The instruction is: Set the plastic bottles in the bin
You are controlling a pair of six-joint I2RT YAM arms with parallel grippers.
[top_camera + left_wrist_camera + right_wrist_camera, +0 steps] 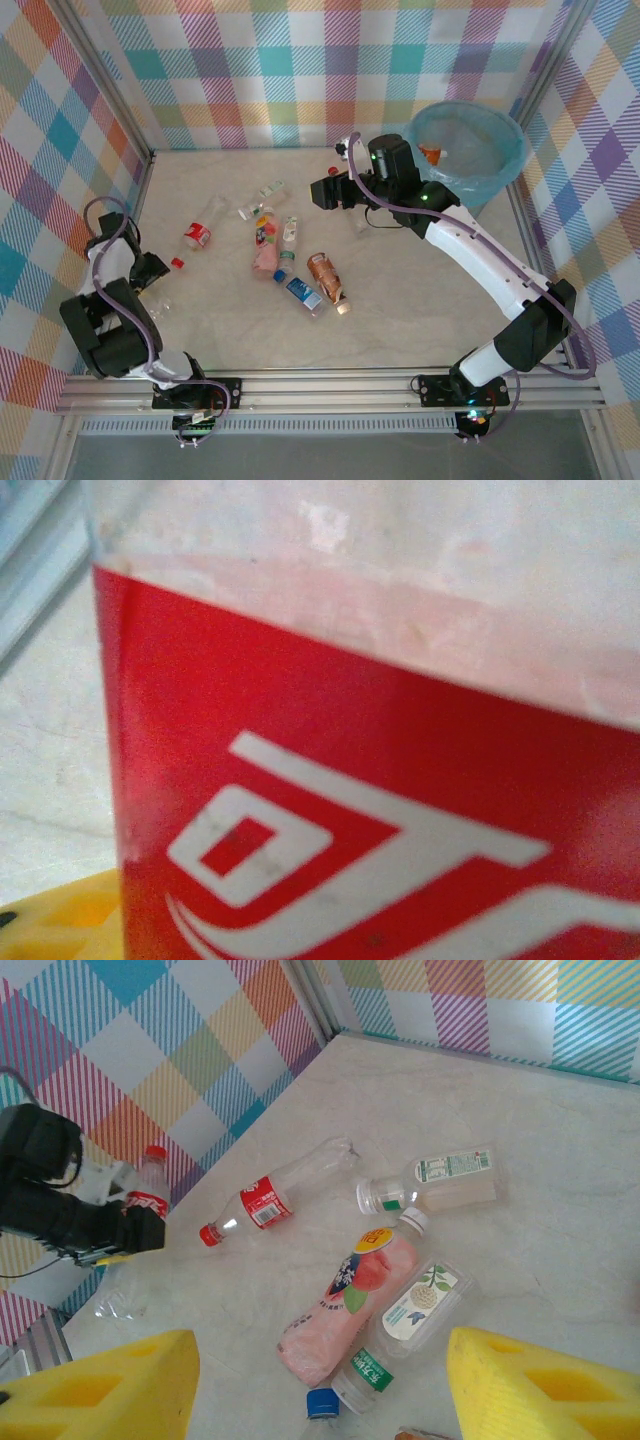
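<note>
Crouching far left of the bin (506, 160), my left pincer (126, 1244) surrounds a sideways red-labelled bottle (380, 810); clamped or not, unclear.

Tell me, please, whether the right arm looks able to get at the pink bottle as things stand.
Probably yes: the right end effector hangs open facing the pink bottle with nothing between, though a green-labelled bottle lies close beside it.

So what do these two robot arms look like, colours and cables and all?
Both arms are slim, with chunky black joints and lilac cable looped alongside. The right arm has glossy white shells and small green lights; the left arm looks mostly black. The right tool and left tool are black, with bright yellow fingers.
</note>
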